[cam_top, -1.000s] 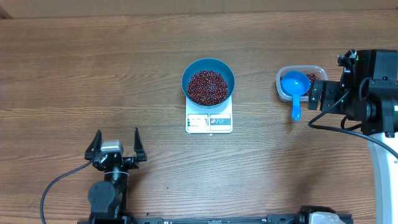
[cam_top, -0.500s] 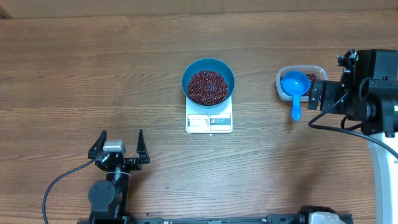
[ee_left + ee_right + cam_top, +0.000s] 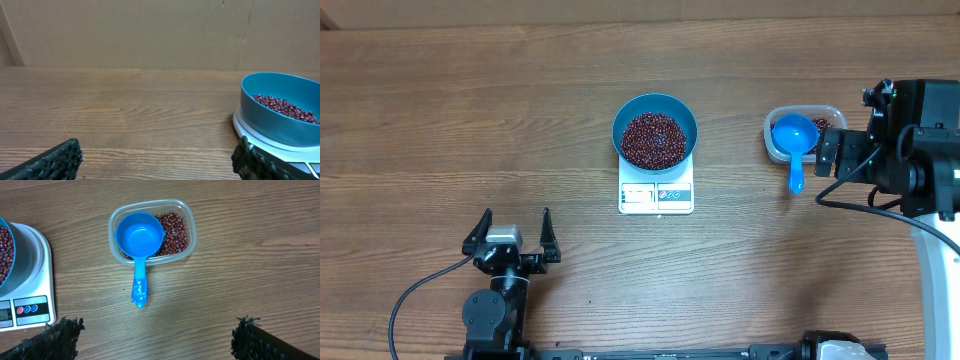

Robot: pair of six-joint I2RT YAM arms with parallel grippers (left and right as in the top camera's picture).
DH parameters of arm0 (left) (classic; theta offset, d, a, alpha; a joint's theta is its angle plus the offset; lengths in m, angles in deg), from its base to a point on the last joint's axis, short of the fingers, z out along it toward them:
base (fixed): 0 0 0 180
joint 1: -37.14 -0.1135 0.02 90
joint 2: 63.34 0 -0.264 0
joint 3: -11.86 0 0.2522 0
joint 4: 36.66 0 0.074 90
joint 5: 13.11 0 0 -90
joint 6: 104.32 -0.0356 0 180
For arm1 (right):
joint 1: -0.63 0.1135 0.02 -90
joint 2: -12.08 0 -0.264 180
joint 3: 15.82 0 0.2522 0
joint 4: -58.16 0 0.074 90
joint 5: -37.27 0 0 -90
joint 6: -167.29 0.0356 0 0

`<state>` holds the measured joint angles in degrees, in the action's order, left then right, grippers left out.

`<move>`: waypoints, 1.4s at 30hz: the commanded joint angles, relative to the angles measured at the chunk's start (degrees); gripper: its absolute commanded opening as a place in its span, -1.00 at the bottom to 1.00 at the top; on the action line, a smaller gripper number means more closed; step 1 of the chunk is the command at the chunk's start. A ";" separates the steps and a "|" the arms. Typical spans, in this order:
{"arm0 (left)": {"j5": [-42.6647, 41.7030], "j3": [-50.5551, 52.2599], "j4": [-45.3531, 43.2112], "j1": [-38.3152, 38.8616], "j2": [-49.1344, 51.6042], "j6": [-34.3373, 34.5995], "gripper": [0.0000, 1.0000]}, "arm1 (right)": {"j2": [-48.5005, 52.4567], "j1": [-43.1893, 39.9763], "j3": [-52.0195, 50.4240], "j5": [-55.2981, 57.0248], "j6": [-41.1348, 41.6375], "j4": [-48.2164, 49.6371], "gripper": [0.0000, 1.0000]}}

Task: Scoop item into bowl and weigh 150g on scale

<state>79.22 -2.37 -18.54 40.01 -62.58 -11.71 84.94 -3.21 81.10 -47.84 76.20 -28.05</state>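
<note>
Up ahead and a bit to the right of the left gripper [image 3: 515, 214], whose fingers are spread wide with nothing between them, the blue bowl [image 3: 272, 122] of beans [image 3: 653, 140] sits on the scale [image 3: 656, 197], and the right gripper [image 3: 155, 335], also spread and empty, has the scoop [image 3: 138, 235] just ahead of it, resting on the tub [image 3: 150, 202].

I count one bowl [image 3: 655, 130], one scale [image 3: 656, 195], one clear tub [image 3: 820, 108] and one scoop [image 3: 794, 140]. Two grippers are mine: left gripper [image 3: 515, 215] and right gripper [image 3: 158, 323]. The beans [image 3: 653, 139] are too many to count and sit in two lots, one ahead-right of my left gripper, one ahead of my right gripper.
</note>
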 commanded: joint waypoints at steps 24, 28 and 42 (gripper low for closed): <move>-0.46 0.20 -0.04 -0.35 -0.50 -1.36 0.99 | -0.09 -0.42 1.57 0.13 -0.07 0.37 1.00; -0.46 0.20 -0.04 -0.33 -0.50 -1.36 0.99 | -0.09 -0.42 1.57 0.13 -0.07 0.37 1.00; -0.46 0.20 -0.04 -0.35 -0.50 -1.33 0.99 | -1.99 -0.42 -3.28 -3.39 -0.07 11.17 1.00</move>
<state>79.20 -2.37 -18.54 40.01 -62.58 -11.73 84.70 -3.21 80.13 -49.94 76.20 -20.27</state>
